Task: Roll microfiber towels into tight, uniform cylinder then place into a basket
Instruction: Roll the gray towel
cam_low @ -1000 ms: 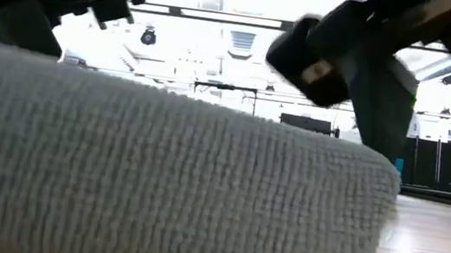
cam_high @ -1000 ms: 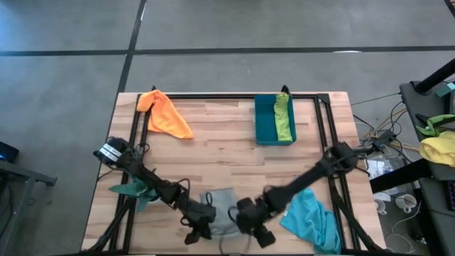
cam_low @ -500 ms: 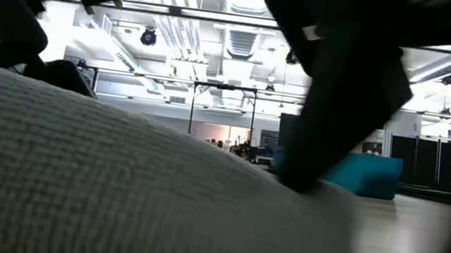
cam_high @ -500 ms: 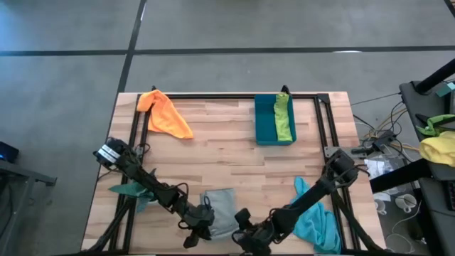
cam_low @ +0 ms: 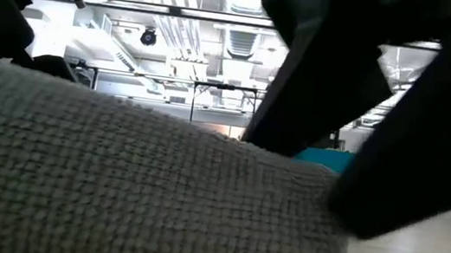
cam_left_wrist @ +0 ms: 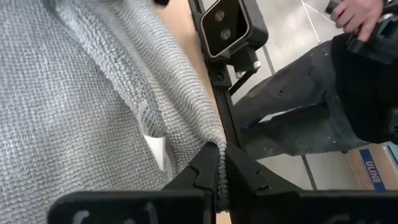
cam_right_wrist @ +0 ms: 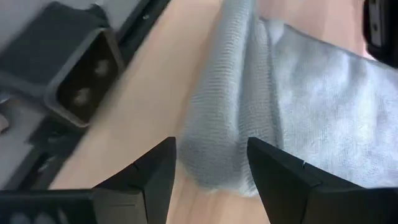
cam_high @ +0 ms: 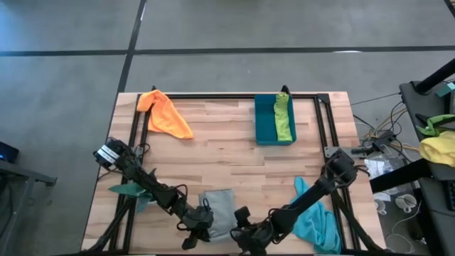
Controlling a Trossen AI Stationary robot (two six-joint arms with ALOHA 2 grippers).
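My right claw (cam_right_wrist: 211, 165) has swung down to the grey towel (cam_high: 217, 210) at the table's near edge, jaws apart astride its loose, folded edge. My left claw (cam_left_wrist: 219, 169) pinches the towel's edge; the basket (cam_high: 266, 121) waits across the table.

My dark fingers (cam_left_wrist: 219, 177) pinch a grey towel (cam_left_wrist: 81, 106) with a knitted, waffle-like weave. Farther off lie an orange towel (cam_high: 167, 116), a turquoise towel (cam_high: 315, 217), and a lime green towel (cam_high: 284, 118) in the teal-blue basket (cam_high: 266, 121) on the pale wood table (cam_high: 220, 153).

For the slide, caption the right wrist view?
Right gripper, fingers open, straddling a loose, folded edge of the grey microfiber towel on the wooden table.
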